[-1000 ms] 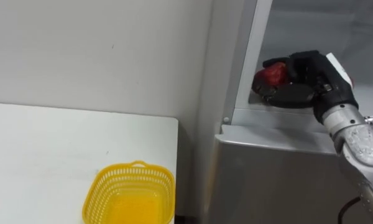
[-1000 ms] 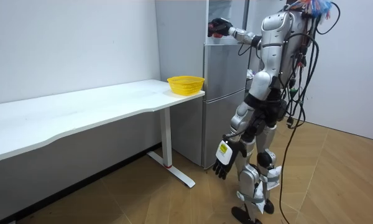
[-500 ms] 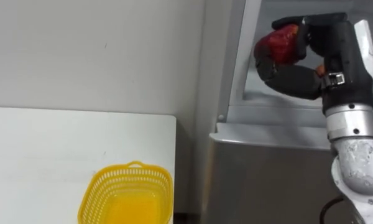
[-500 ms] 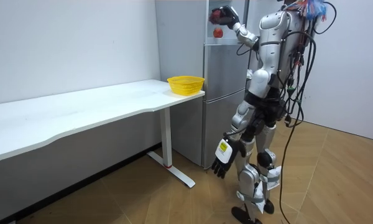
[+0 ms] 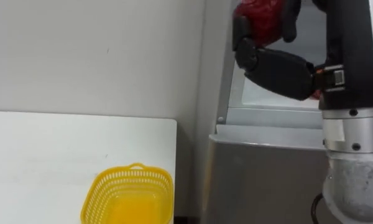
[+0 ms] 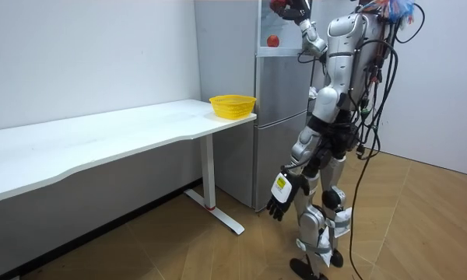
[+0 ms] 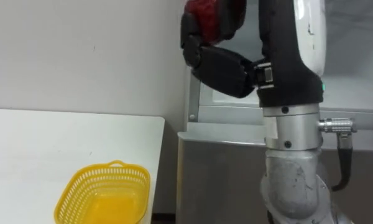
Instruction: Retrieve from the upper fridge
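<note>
— Where is the red item (image 5: 259,17)?
— In my right hand (image 5: 278,62), fingers curled round it, up before the upper fridge (image 5: 273,118); its top runs out of view. My left hand (image 6: 279,204) hangs relaxed by my thigh.

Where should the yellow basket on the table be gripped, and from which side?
Likely the yellow basket by the small raised loop on its far rim, from above: it sits upright, open-topped, and its mesh walls flare outward.

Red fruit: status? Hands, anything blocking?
Right hand shut on red round fruit, held high by upper compartment of grey fridge. Left hand open, hanging low. Nothing seen blocking.
</note>
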Tool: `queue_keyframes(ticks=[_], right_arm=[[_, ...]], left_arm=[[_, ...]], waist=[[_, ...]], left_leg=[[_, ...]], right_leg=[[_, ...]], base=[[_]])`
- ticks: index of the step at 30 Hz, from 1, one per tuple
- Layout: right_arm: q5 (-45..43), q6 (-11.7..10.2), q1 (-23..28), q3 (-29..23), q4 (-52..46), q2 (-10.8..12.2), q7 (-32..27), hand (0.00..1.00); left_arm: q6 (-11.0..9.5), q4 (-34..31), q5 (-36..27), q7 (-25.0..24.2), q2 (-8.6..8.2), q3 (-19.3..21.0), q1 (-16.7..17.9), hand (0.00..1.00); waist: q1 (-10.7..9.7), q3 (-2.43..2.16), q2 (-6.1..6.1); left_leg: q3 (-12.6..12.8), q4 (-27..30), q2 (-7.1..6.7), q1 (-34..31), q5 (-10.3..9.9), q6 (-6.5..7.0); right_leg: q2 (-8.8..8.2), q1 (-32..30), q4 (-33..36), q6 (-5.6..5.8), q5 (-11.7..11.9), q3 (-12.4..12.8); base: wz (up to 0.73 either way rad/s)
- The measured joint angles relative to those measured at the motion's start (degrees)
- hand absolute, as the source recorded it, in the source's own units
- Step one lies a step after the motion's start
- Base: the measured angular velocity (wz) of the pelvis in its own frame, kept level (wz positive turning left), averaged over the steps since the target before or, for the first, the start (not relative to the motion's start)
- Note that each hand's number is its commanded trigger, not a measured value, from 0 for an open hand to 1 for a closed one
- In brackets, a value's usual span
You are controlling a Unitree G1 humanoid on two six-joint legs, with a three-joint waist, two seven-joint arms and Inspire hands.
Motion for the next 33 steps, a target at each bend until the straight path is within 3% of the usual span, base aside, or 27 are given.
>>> queue_keyframes(ticks=[5,10,13,19,25,33], right_arm=[[-3.67,-1.66,0.00,4.50,-4.12,0.78,1.88,1.00],[-4.16,-3.33,-0.04,9.30,-4.53,1.54,4.66,1.00],[-4.79,-3.78,-0.04,11.78,-3.87,1.54,6.20,1.00],[-6.93,-4.39,-0.05,13.01,-0.53,1.56,8.81,1.00],[-8.81,-4.38,-0.06,14.17,2.03,1.58,9.29,1.00],[-12.91,-4.29,-0.04,17.16,13.44,1.53,9.43,1.00]], left_arm=[[-0.54,0.31,0.04,-0.92,0.20,-0.99,-0.25,0.00],[-1.07,0.71,0.04,-1.56,0.96,-3.25,-2.38,0.00],[-1.22,0.65,0.05,-1.52,1.79,-3.21,-2.95,0.00],[-1.32,0.81,0.06,-1.80,1.83,-3.15,-3.26,0.00],[-1.65,1.83,0.06,-2.77,1.88,-3.14,-3.51,0.00],[-1.71,3.03,0.00,-3.42,2.10,-3.20,-2.44,0.00]], waist=[[0.49,-0.26,-0.76],[1.86,0.00,-2.01],[2.86,0.40,-2.60],[4.63,0.47,-2.57],[6.07,0.85,-2.38],[6.52,1.04,-2.11]], left_leg=[[0.15,0.18,0.00,-0.04,0.01,-0.01],[-0.12,0.07,-0.04,0.04,0.01,0.00],[-0.11,0.06,-0.05,-0.03,0.00,0.00],[-0.15,-0.21,-0.05,0.09,0.00,0.00],[-0.73,-0.19,-0.23,0.04,0.00,0.00],[-1.88,-0.11,-0.23,-0.28,0.01,0.02]], right_leg=[[0.04,-0.15,-0.05,0.00,0.00,0.04],[0.04,0.08,-0.16,0.00,0.00,0.06],[0.04,0.03,-0.19,0.00,0.00,0.06],[0.07,0.10,-0.29,0.01,0.00,0.16],[0.10,0.19,-0.30,0.01,0.00,-0.28],[-0.05,0.32,-0.28,0.04,-0.02,-0.22]], base=[[0.00],[0.02],[0.00],[0.00],[0.03],[0.08]])
